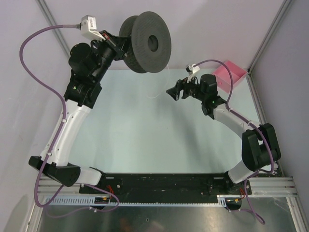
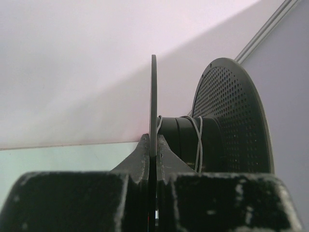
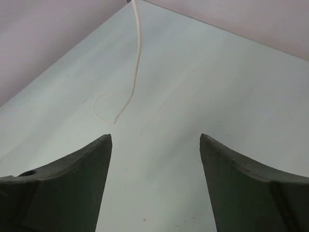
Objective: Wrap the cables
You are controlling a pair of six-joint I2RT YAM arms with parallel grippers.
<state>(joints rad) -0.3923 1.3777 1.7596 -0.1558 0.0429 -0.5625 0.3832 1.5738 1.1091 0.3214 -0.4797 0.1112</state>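
Left tool (image 2: 153, 147) pinches the near flange of the spool (image 2: 231, 121). Wire (image 2: 199, 137) crosses the hub in a few turns. A loose run with a small loop hangs from the spool, just ahead of the right tool (image 3: 155, 140), fingers spread.

Left arm (image 1: 67, 130) stretches to the far side, left pincer (image 1: 126, 46) clamped on the spool's (image 1: 149, 42) rim; right arm (image 1: 231, 118) folds at the elbow, reaching inward; right pincer (image 1: 172, 92) points left, jaws spread wide.
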